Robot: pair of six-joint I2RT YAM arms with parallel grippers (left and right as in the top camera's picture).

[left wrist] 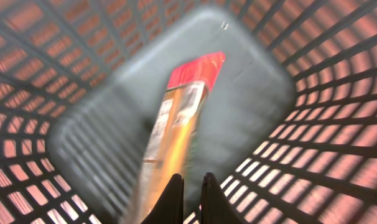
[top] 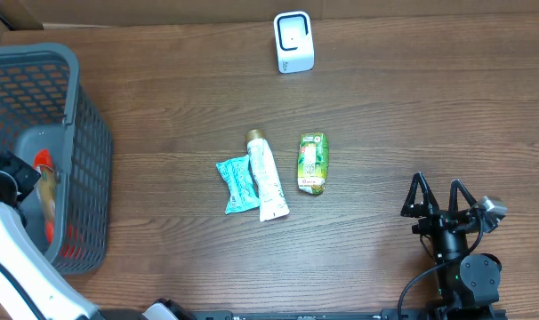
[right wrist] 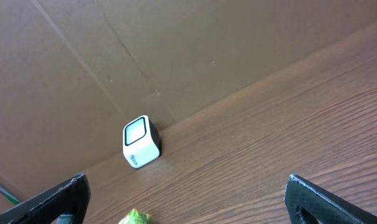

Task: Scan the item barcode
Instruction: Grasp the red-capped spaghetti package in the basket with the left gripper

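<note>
The left gripper (left wrist: 192, 182) is lowered inside the grey basket (top: 84, 133) at the table's (top: 412, 107) left edge. Its jaws are together with only a narrow slit between them. A long red-and-orange packet (left wrist: 183, 102) lies on the basket floor, well below the fingertips, which do not touch it. The right gripper (top: 439, 199) stands over the near right area of the table, jaws spread wide and holding nothing. The white scanner (top: 293, 42) stands at the far edge, upright. A teal pouch (top: 237, 184), a white tube (top: 268, 182) and a green pouch (top: 312, 163) lie at table centre, the first two touching.
</note>
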